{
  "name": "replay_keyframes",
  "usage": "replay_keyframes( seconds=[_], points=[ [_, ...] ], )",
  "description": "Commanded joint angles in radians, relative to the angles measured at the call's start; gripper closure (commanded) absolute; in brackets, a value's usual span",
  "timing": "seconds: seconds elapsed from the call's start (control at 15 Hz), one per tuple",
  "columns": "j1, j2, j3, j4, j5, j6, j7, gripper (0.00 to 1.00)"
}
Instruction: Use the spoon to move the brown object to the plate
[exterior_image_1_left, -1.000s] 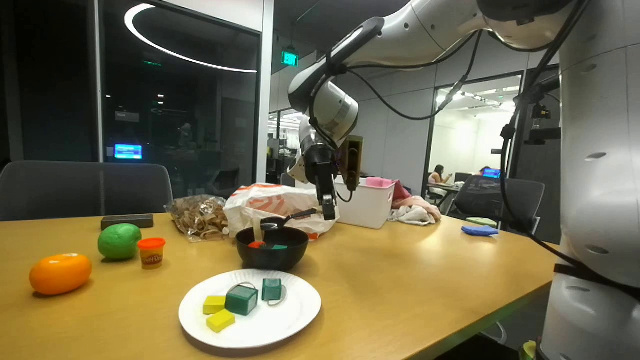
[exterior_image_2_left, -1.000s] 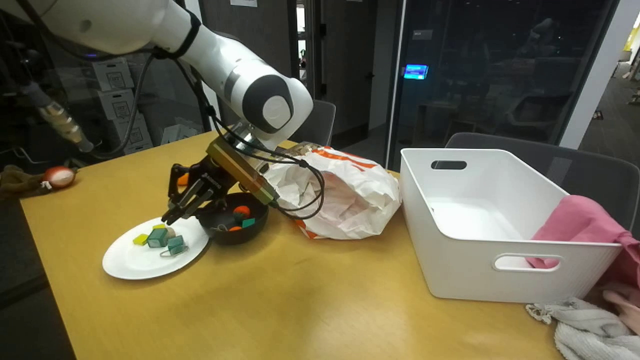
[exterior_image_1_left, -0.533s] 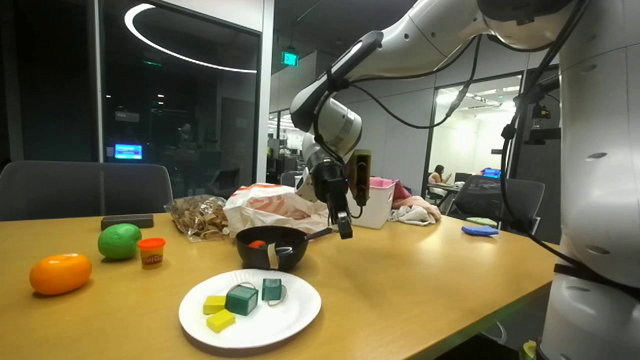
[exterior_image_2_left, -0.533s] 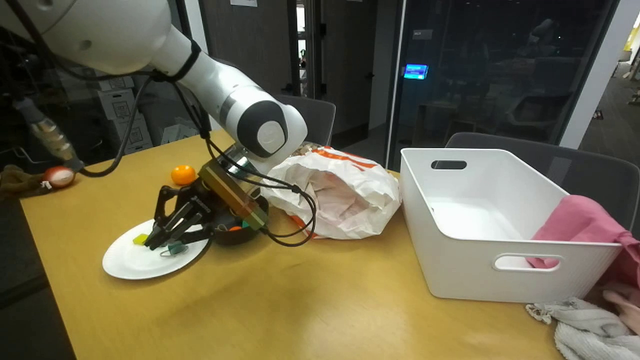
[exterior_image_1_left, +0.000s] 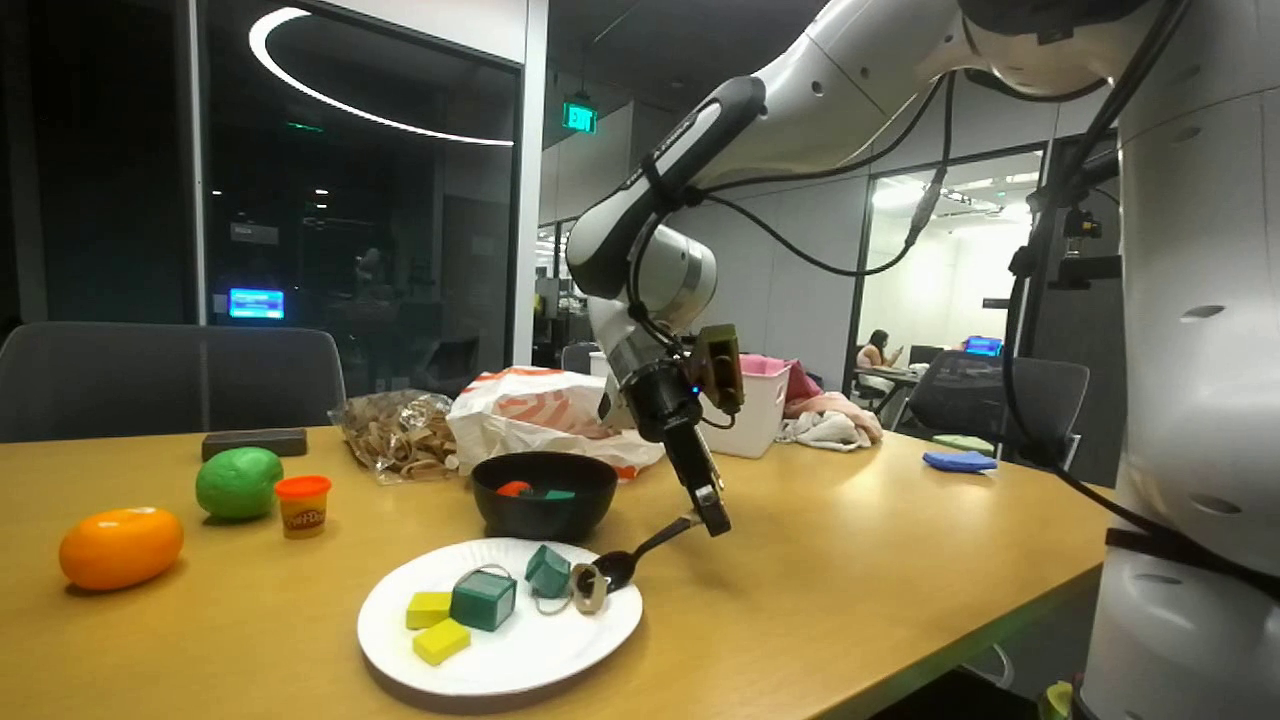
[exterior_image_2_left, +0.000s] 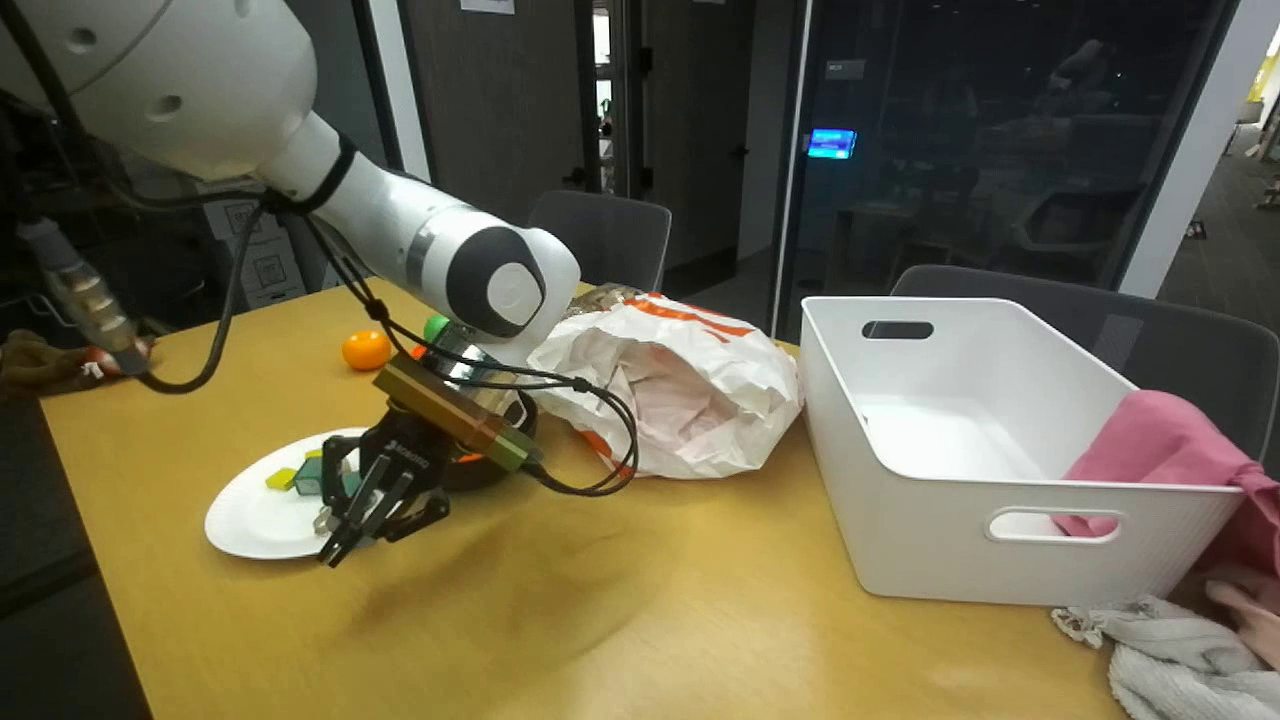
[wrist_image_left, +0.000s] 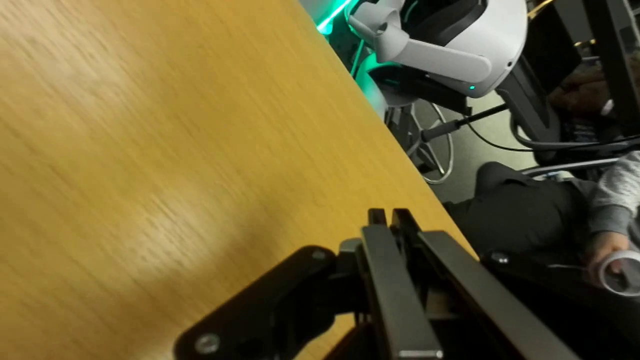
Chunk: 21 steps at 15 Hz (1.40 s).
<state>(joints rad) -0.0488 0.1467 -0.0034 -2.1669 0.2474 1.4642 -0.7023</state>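
Note:
My gripper (exterior_image_1_left: 712, 510) is shut on the handle of the dark spoon (exterior_image_1_left: 655, 541), beyond the right rim of the white plate (exterior_image_1_left: 535, 655). The spoon slants down so its bowl end lies over the plate's right edge. The brown object (exterior_image_1_left: 588, 588), a tan ring-like strip, is at the spoon's tip, over the plate beside a green block (exterior_image_1_left: 548, 570). I cannot tell whether it rests fully on the plate or still hangs on the spoon. In the wrist view the fingertips (wrist_image_left: 389, 216) are nearly together; the spoon is hidden there.
The plate also holds another green block (exterior_image_1_left: 484, 600) and yellow blocks (exterior_image_1_left: 441, 641). A dark bowl (exterior_image_1_left: 545, 510) with red and green pieces stands behind it. A paper bag (exterior_image_2_left: 680, 400) and white bin (exterior_image_2_left: 1000, 540) stand farther off. The table edge (wrist_image_left: 380, 130) is near the gripper.
The gripper has moved down and carried the spoon from over the dark bowl to the plate. The brown object went with it. The green block beside it has tilted.

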Motion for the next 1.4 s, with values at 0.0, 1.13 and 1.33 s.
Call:
replay_keyframes(
  seconds=[0.0,1.13,1.33],
  points=[
    [0.031,-0.062,0.019,-0.043,-0.066,0.048,0.107,0.91],
    [0.154,-0.333,0.102,-0.119,-0.377,0.046,0.157,0.91],
    [0.197,-0.361,0.127,-0.165,-0.436,0.06,0.13,0.91]
  ],
)
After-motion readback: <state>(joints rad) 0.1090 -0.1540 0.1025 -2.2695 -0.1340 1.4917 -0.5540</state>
